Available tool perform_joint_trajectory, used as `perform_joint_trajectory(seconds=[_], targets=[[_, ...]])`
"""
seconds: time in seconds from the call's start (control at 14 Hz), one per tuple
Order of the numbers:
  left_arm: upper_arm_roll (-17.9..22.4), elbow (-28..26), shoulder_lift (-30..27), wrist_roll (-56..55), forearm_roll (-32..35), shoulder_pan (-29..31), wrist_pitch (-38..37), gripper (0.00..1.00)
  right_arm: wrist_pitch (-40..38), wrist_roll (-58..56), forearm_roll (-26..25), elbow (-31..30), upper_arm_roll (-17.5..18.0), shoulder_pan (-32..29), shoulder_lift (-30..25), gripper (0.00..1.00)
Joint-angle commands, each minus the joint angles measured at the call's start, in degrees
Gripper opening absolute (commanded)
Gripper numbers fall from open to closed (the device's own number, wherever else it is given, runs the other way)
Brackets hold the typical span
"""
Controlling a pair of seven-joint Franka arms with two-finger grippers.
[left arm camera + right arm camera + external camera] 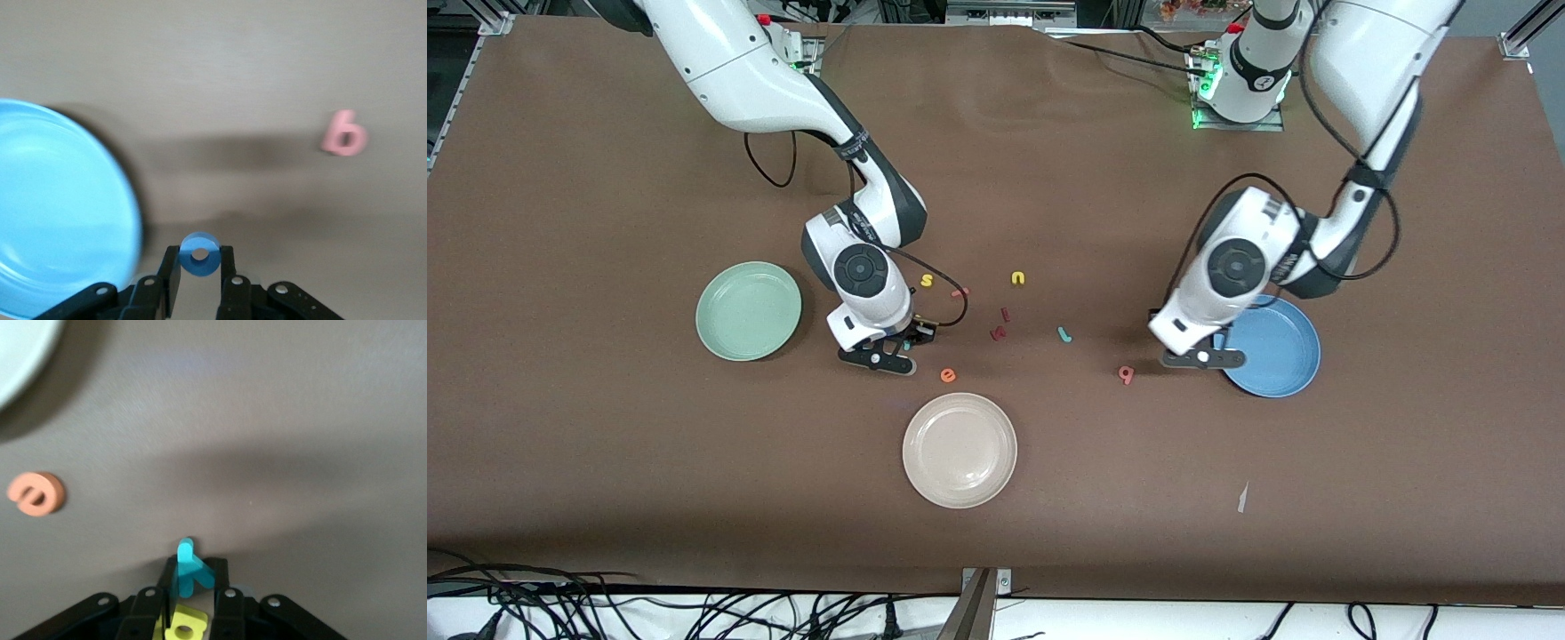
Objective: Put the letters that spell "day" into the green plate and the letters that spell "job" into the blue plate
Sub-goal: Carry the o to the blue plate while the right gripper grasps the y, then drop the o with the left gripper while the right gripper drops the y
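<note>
Ring "o" (199,253) — between left end effector (199,268) fingers

Illumination is even and diffuse from overhead; the brown bench (1049,498) shows no hot spots in the front view. Shadows there are short and soft, lying close under each arm. The front view is sharp across the field, with slight bowing of the bench edges toward the corners. Both wrist views are softer and washed out, rendering the bench grey-tan. In the left wrist view the blue plate (53,213) is overexposed and the pink "b" (345,135) blurred. A broad, soft-edged shadow band crosses each wrist view.
</note>
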Motion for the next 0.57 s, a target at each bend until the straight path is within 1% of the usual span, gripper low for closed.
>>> perform_joint_trajectory(seconds=[0.0, 0.07, 0.21, 0.29, 0.36, 0.43, 0.5], targets=[[-0.56, -2.77, -2.02, 12.8, 1.19, 6.34, -0.08, 0.06, -4.7, -1.08, 0.03, 0.44, -0.37, -0.75, -4.04, 0.12], [-0.56, -2.77, -1.85, 16.76, 1.19, 8.1, 0.27, 0.06, -7.07, -2.38, 0.03, 0.44, -0.72, -1.01, -5.71, 0.12], [-0.47, -2.86, -0.88, 19.26, 1.81, 9.35, 1.93, 0.06, -12.86, -7.73, 0.21, 0.26, -3.08, -1.28, -9.05, 0.12], [-0.47, -2.77, 0.25, 19.35, 2.07, 9.35, 2.81, 0.23, -14.89, -11.33, 0.21, -0.26, -4.31, -1.8, -10.8, 0.13], [-0.47, -2.6, 0.79, 19.61, 2.07, 9.26, 2.91, 0.73, -16.83, -14.49, 0.47, -0.79, -5.02, -2.24, -12.47, 0.12], [-0.56, -2.08, 0.7, 20.57, 1.99, 9.26, 2.38, 1.0, -18.5, -17.05, 1.17, -2.01, -6.33, -2.42, -14.14, 0.12], [-0.56, -1.29, 0.27, 20.58, 1.29, 9.35, 1.94, 1.0, -18.78, -19.08, 1.43, -4.11, -7.56, -2.42, -16.07, 0.12]])
